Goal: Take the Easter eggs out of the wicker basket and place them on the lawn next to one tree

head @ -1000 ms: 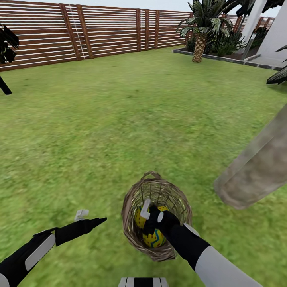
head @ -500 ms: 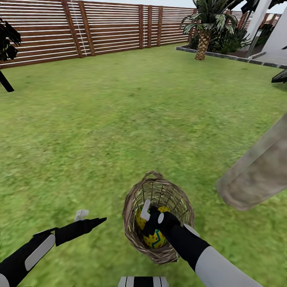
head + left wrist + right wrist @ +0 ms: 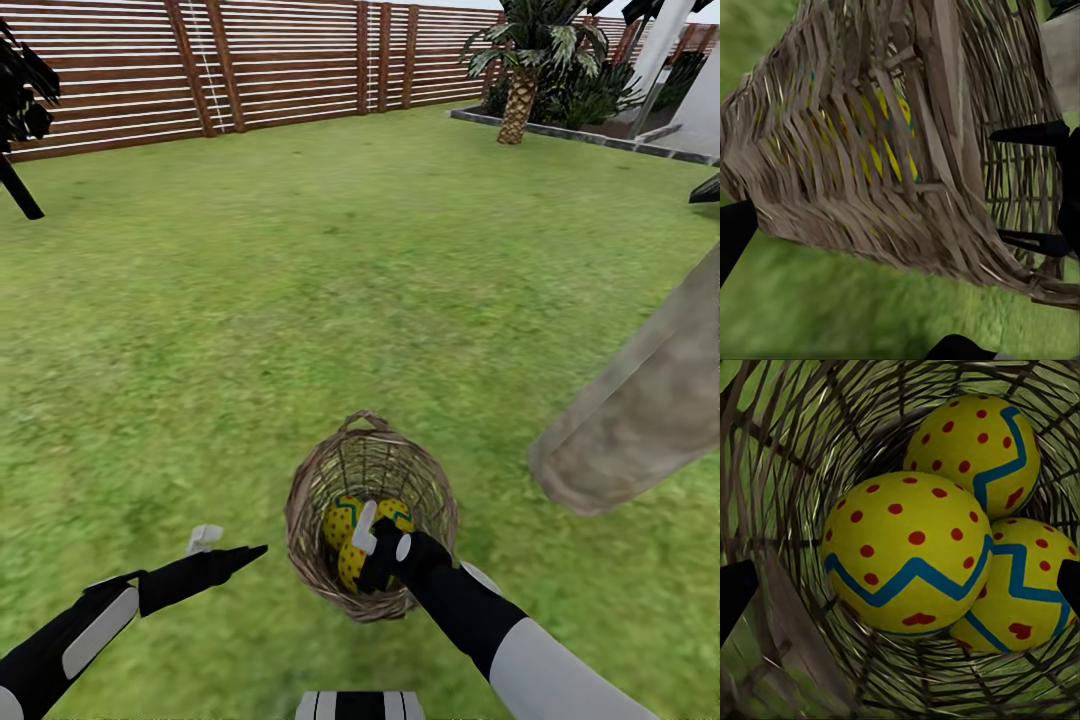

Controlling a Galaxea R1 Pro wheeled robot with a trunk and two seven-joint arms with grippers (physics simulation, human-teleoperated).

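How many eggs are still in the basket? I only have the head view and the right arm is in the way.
Observer: Three. The right wrist view shows all three Easter eggs packed together at the bottom of the wicker basket.
Operator: Right end effector closed on one?
Observer: Not by that view. Its fingertips sit at the two edges of the frame, apart, with the nearest egg between them and no visible contact.
Operator: Where is the left end effector?
Observer: Beside the basket. The left wrist view looks at the basket's outer wall close up, with yellow showing through the weave, and the left end effector holds nothing.
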